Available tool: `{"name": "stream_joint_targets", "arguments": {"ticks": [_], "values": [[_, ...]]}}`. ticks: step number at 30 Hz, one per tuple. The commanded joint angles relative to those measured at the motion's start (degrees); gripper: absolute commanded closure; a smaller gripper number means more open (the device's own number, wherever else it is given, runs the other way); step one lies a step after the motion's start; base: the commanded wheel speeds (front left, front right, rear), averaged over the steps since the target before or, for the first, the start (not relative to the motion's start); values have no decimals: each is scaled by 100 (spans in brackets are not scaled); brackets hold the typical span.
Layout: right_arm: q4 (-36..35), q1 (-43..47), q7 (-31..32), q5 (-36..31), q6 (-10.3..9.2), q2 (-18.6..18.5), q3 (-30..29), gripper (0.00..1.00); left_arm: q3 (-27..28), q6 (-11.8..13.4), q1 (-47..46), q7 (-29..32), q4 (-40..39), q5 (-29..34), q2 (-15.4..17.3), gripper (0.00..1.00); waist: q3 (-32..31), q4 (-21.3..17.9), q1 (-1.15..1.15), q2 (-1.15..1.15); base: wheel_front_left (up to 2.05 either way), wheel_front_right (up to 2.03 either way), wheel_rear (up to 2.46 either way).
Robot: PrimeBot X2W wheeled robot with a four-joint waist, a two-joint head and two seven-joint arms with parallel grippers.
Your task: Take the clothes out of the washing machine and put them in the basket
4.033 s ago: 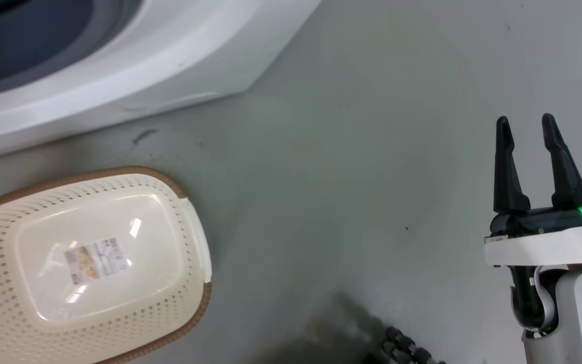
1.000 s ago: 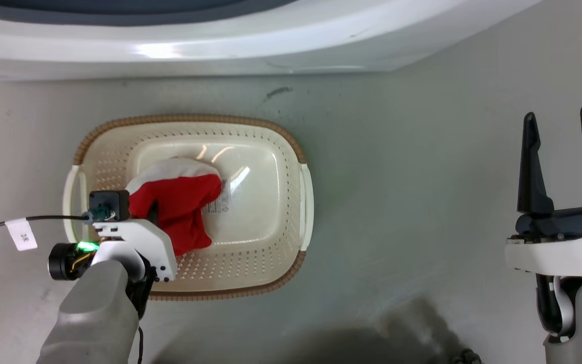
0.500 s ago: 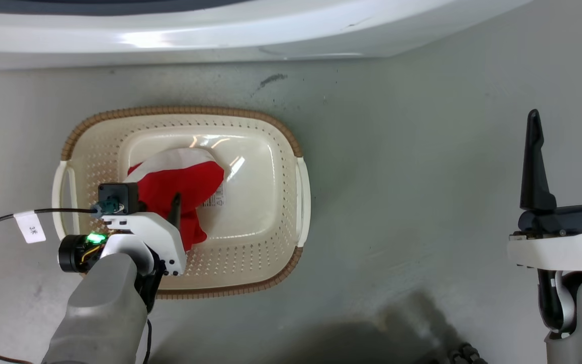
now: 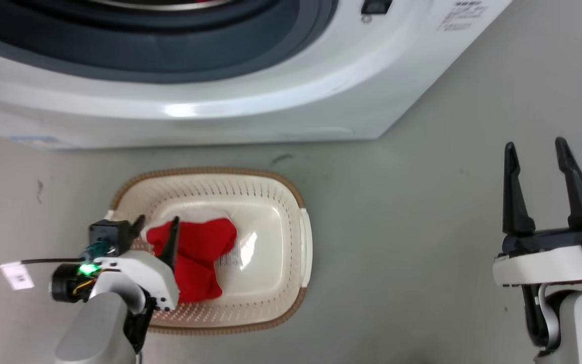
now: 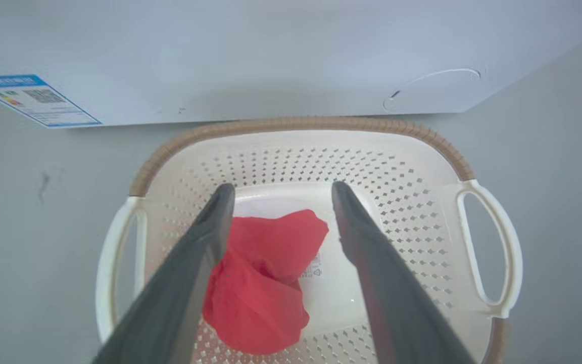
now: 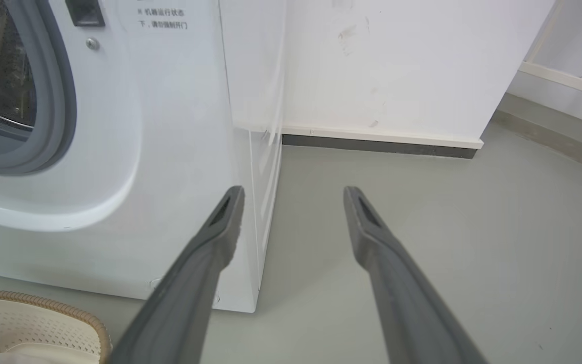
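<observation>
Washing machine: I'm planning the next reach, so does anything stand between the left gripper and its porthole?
Nothing visible does. The left gripper hangs open above the red garment in the basket. Between it and the open porthole of the washing machine lie only the basket's far rim and a strip of floor.
</observation>
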Motion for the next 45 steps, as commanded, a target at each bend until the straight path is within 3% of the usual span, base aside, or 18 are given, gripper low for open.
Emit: {"name": "stream_joint_targets", "arguments": {"ticks": [1,6,14,17,22,30,37,45], "values": [[57,126,-12,37,-6,1,-7,0,128,-5,222,-14,-258,69,30,0,-585,57,0,0,0,0,0],[175,291,-12,60,-6,1,10,0,600,28,800,-14,-1361,442,80,0,-1057,86,0,0,0,0,0],[257,483,-12,119,-6,1,-14,0,1169,235,1632,-14,-2943,1221,-167,0,-1462,89,0,0,0,0,0],[288,594,-12,89,-6,1,-9,0,1344,207,1908,-14,-3388,1371,-345,0,-1612,88,0,0,0,0,0],[312,695,-12,106,-6,1,-60,0,1435,117,2141,-14,-3822,1493,-536,0,-1750,33,0,0,0,0,0],[296,685,-12,223,-6,1,45,0,1433,12,1902,-14,-3915,1449,-420,0,-1662,-255,0,0,0,0,0],[245,552,-12,318,-6,1,96,0,1043,-3,871,85,-3197,1169,140,0,-1187,-659,0,0,0,0,0],[123,340,-11,611,-6,2,110,0,498,-6,-886,1162,-2575,622,971,0,-298,-1189,0,0,0,0,0]]}}
